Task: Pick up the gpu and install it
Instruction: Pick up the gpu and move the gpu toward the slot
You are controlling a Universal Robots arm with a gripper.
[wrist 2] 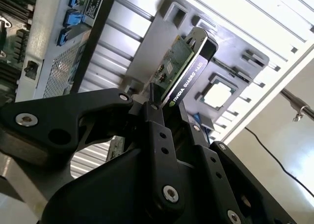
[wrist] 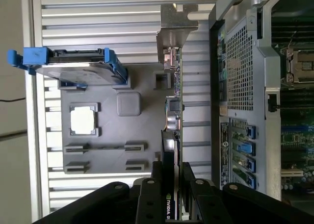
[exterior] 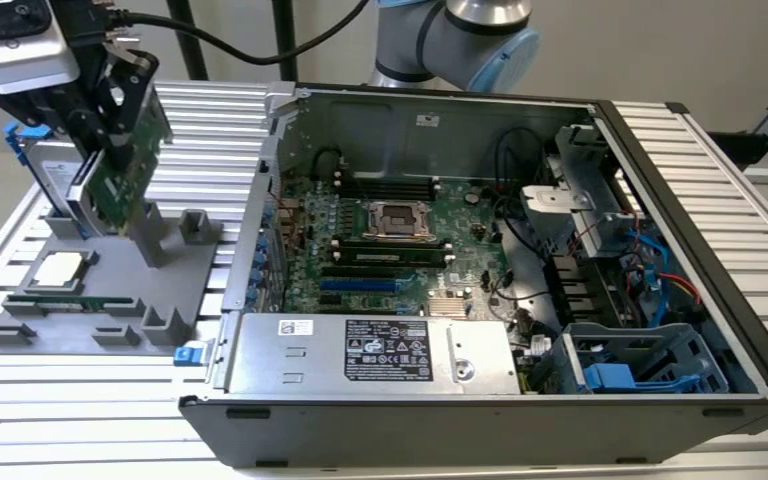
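**Tool pinching the gpu above the grey tray**

The tool (exterior: 107,120) sits at about ten o'clock in the exterior view. Its black fingers (wrist 2: 156,131) are pressed together on the gpu (exterior: 128,165) and grip it near the middle of its length. The card hangs nearly upright with a slight tilt, its green circuit face showing in the exterior view. In the second wrist view the gpu (wrist 2: 181,67) juts out from between the fingers, black cooler on one side and green board on the other. In the first wrist view the card is seen edge-on, with its metal bracket at the far end.

Directly beneath the card is a grey tray (exterior: 191,275) with upright posts. The card's lower edge comes down near those posts, and I cannot tell whether it touches them. On the tray, a hard drive (exterior: 40,170) with blue rails stands on edge just beside the card, toward nine o'clock. A square processor chip (exterior: 61,270) lies flat toward seven o'clock of the tool, and a narrow memory stick (exterior: 71,301) lies just below it.

An open computer case (exterior: 464,430) lies on the slatted bench (exterior: 77,400), toward four o'clock from the tool. It holds a green motherboard (exterior: 398,245) and a silver power supply (exterior: 371,350). The gpu is well apart from the motherboard.
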